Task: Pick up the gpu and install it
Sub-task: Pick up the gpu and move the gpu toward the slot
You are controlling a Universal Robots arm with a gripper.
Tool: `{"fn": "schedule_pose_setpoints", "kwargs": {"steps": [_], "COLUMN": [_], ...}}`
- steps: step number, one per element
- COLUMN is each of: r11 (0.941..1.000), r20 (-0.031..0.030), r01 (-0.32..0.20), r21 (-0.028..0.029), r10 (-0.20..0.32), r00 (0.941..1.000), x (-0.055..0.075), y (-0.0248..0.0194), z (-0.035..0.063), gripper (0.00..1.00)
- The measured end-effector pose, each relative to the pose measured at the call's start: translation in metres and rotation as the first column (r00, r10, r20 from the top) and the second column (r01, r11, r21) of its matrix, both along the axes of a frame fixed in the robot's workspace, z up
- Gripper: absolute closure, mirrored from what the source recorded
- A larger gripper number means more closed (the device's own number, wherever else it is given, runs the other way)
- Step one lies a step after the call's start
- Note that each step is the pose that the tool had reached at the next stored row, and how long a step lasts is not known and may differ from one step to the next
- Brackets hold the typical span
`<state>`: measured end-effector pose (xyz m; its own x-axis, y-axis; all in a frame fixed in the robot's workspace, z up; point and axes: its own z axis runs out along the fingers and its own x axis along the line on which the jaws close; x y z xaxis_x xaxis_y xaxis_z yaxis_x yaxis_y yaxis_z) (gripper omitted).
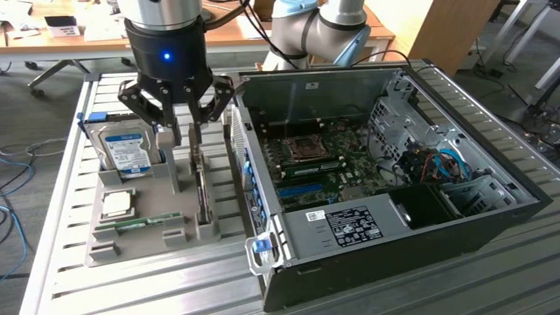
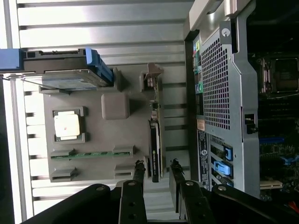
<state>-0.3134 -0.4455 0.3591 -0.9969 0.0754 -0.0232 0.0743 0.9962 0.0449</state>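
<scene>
The gpu (image 1: 202, 191) stands on its edge in a slot of the grey holder tray (image 1: 144, 248), beside the open computer case (image 1: 385, 216). In the wrist view the gpu (image 2: 155, 140) appears edge-on as a thin green and black card with its silver bracket at the far end. My gripper (image 1: 183, 139) hangs just above the card's rear end, open. Its two fingers (image 2: 138, 173) stand on either side of the card's near end with a gap on each side, and nothing is held. The motherboard (image 1: 315, 164) lies exposed inside the case.
On the same tray stand a hard drive (image 1: 127, 152) with a blue-white label, a CPU (image 1: 117, 203) and a thin RAM stick (image 1: 140, 222). The case's perforated rear wall (image 2: 219, 93) rises close beside the gpu. Everything rests on a slatted metal table (image 1: 175, 289).
</scene>
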Motion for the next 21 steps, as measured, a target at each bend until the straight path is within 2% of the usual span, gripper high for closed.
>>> {"fn": "schedule_pose_setpoints", "kwargs": {"steps": [21], "r11": [1.0000], "r20": [0.0001], "r01": [0.000], "r21": [0.0004], "r10": [0.000], "r00": [1.0000], "x": [0.0000], "y": [0.0000], "z": [-0.0052], "gripper": [0.64]}}
